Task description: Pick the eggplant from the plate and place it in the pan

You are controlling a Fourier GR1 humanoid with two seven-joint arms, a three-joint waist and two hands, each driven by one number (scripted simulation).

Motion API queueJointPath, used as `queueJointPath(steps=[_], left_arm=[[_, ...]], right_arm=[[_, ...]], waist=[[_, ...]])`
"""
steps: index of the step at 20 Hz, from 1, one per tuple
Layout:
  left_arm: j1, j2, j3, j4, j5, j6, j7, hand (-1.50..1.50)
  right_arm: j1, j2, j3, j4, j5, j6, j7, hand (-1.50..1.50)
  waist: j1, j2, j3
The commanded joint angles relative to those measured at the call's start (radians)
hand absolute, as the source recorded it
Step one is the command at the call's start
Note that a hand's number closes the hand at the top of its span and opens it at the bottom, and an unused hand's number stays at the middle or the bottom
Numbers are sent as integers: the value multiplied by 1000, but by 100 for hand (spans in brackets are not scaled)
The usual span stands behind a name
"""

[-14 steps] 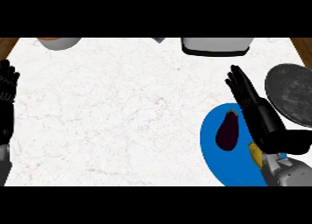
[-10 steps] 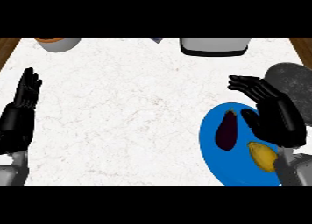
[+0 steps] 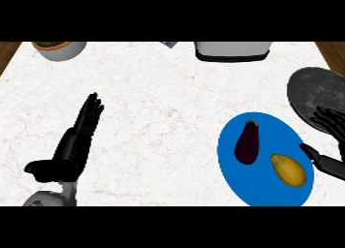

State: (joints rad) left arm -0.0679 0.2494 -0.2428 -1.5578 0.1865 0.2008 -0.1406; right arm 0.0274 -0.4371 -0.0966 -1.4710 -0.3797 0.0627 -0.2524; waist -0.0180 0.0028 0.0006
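Both hands have shifted since the earlier frames: the right hand (image 3: pixel 334 145), which hung over the blue plate beside the eggplant, now sits further toward the view's right edge, and the left hand (image 3: pixel 79 138) has come inward from the left edge onto the open marble surface (image 3: pixel 161 106). The right hand has its fingers spread and relaxed, their tips lying over the lower rim of the dark grey pan (image 3: pixel 322 94), its thumb reaching over the plate's right rim; it holds nothing. The left hand is flat and straight-fingered, pointing up the view, holding nothing. The eggplant (image 3: pixel 248 141) lies on the left part of the blue plate (image 3: pixel 236 169), stem end toward the top of the view, apart from the right hand. Just beside it on the same plate, toward the lower right, lies a yellow fruit (image 3: pixel 289 169). The pan stands just beside the plate's upper right, with nothing in it. At the far edge of the surface stand a grey bowl (image 3: pixel 58 48) with something brown and green inside, and a pale container with a dark base (image 3: pixel 232 51).
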Motion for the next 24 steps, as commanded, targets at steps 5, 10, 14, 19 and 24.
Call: queueJointPath(steps=[5,10,14,19,24], left_arm=[[20,-46,-37,-25,-28,-15,18,0],[24,-32,-23,-20,-25,-50,10,0],[11,-58,-41,-42,-46,-23,46,0],[7,-83,-56,38,-62,-42,-21,0],[18,-57,7,46,-23,-79,-43,0]], right_arm=[[105,-141,-56,26,132,100,-94,-150],[-43,-195,25,-6,213,101,98,-150],[-137,-245,98,36,269,176,205,-150],[-273,-261,247,94,410,234,330,-150],[-305,-221,359,102,541,268,378,-150]], waist=[[14,-4,-1],[26,-3,-1],[32,-2,-1],[54,5,-1],[31,0,-1]])
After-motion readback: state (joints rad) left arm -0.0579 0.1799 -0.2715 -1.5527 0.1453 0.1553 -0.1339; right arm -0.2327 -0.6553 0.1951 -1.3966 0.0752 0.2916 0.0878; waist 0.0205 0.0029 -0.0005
